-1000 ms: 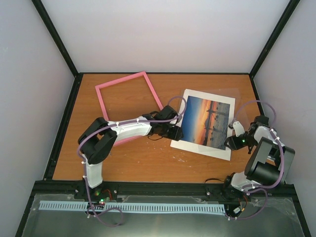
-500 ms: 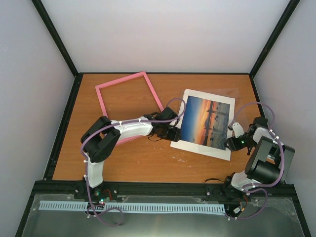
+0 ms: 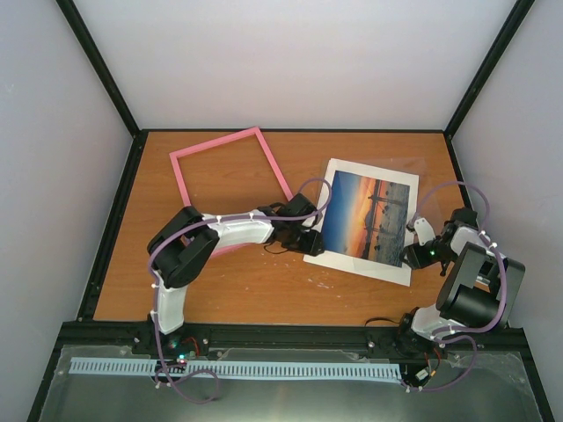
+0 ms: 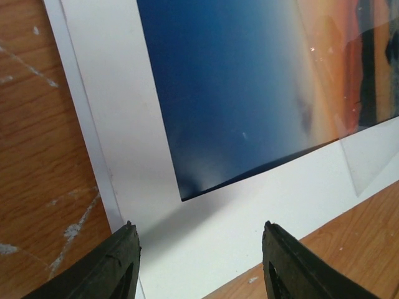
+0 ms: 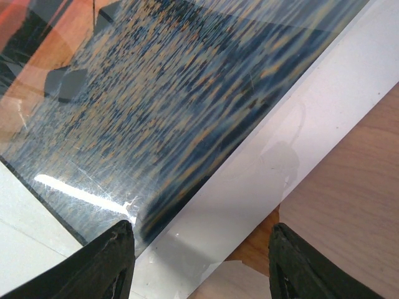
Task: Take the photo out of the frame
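The photo (image 3: 369,215), a sunset print with a white margin, lies flat on the wooden table at the centre right, outside the frame. The pink frame (image 3: 215,142) lies at the back left, and bare table shows through it. My left gripper (image 3: 308,239) is open at the photo's left margin. In the left wrist view (image 4: 199,265) its jaws straddle the white border of the photo (image 4: 237,93). My right gripper (image 3: 412,255) is open at the photo's right edge. In the right wrist view (image 5: 202,265) its jaws are spread over the margin of the photo (image 5: 187,93).
A clear sheet lies over part of the photo, and its corner (image 4: 368,162) shows in the left wrist view. My left forearm (image 3: 237,230) crosses the frame's near right corner. Pale walls and black posts (image 3: 101,66) close the table at the back and sides.
My left arm has lowered its gripper a little at the photo's left edge. The right arm, photo and frame have not moved.
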You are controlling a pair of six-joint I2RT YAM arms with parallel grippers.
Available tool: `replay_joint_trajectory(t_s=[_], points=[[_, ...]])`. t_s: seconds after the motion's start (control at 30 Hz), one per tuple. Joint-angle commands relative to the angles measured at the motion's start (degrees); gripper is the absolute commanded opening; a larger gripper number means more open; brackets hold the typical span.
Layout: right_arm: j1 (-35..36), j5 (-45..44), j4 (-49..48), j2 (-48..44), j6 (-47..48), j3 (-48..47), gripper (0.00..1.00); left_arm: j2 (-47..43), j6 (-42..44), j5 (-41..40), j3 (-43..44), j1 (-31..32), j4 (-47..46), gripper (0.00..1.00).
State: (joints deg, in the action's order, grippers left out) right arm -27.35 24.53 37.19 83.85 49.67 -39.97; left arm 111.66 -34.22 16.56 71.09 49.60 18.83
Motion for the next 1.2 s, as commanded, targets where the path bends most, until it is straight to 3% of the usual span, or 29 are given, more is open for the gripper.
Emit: replay_joint_trajectory(t_s=[0.0, 0.33, 0.8, 1.17], points=[[-0.2, -0.2, -0.1, 0.6, -0.2, 1.3, 0.58, 1.6, -1.2, 0.3, 0.5, -0.1, -0.7, 0.54], [-0.3, -0.3, -0.1, 0.4, 0.0, 1.7, 0.58, 1.4, -2.1, -4.1, 0.1, -0.1, 0.8, 0.54], [-0.2, 0.4, 0.2, 0.4, -0.1, 1.8, 0.58, 1.4, -0.7, 2.9, -0.2, 0.0, -3.8, 0.53], [-0.2, 0.2, 0.6, -0.4, -0.1, 1.7, 0.58, 0.1, -0.8, 2.4, 0.9, 0.6, -3.1, 0.52]])
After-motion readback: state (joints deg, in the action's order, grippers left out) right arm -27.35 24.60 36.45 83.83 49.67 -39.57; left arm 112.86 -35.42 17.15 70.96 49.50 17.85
